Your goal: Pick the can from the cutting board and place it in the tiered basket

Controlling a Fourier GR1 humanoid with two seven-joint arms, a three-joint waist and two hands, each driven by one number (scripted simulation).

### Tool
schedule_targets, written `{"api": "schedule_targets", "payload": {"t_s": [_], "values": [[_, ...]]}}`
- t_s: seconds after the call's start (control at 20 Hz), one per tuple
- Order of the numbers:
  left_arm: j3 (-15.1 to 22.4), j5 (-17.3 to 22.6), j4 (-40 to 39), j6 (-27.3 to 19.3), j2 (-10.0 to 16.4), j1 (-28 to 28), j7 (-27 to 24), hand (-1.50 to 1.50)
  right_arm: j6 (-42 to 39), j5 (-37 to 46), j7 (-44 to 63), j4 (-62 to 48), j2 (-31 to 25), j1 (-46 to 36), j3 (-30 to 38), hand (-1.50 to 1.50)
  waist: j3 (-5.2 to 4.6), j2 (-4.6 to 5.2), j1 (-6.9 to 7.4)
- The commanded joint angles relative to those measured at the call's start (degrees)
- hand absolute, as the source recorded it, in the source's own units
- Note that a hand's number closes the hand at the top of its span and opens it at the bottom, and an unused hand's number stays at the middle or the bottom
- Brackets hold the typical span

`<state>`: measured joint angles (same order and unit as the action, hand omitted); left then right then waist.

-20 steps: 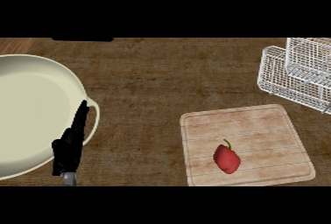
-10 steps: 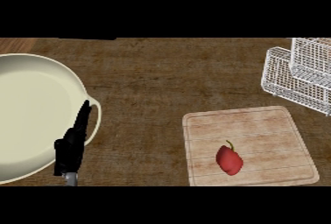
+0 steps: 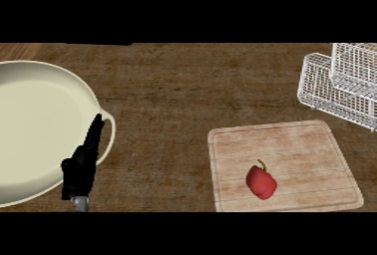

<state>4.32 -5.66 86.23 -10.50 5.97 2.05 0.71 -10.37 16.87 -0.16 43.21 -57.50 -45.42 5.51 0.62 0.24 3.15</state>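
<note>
counter (image 3: 169, 84) of dark wood filled the head view. cream pot (image 3: 37, 124) took the left side, its rim running off the frame. cutting board (image 3: 294, 144) lay at lower right, well apart from the pot. tiered basket (image 3: 335, 97) of white wire stood at upper right, just past the board's far corner, partly cut off by the edge. left hand (image 3: 81, 167) showed at lower left over the pot's side handle, fingers (image 3: 94, 129) straight and together, pointing up, holding nothing; it looked at rest. right hand was in no view.

task's thing: you saw no can. a red pepper (image 3: 261, 182) with a short stem lay on its side on the board, toward its near middle.

judgement for the reach: the right hand suited you best, since board and basket both sat on that side. you would come down from above with fingers apart across the pepper's short width, off the stem. it looked rounded and likely to roll, so close only once both sides were bracketed, then lift clear before crossing to the basket.
</note>
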Motion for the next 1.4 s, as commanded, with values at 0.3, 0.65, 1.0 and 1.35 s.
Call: {"api": "schedule_targets", "payload": {"t_s": [0.3, 0.65, 1.0, 1.35], "values": [[-0.41, 1.41, -3.19, 1.68, -0.35, 2.47, 2.14, 0.00, -1.90, -5.66, -0.24, -14.19, 8.94, -7.00, 5.83, -1.50, -0.52, 0.66, -0.52], [0.47, -0.30, -3.97, -0.66, -2.59, 0.88, 4.00, 0.00, -0.90, -12.11, -1.84, -19.05, 11.57, -10.86, 13.18, -1.50, -0.52, 0.46, -1.49], [0.28, 0.68, -3.76, 1.08, -2.30, 5.50, -0.91, 0.00, 6.60, -15.83, -6.83, -21.30, 4.83, -10.56, 20.71, -1.50, -0.52, 0.58, -1.58], [-1.47, 1.26, -2.48, 1.60, -0.82, 5.06, 0.90, 0.00, 6.59, -18.10, -3.77, -27.37, -8.66, -7.02, 26.35, -1.50, -0.41, 0.64, -2.40]]}}
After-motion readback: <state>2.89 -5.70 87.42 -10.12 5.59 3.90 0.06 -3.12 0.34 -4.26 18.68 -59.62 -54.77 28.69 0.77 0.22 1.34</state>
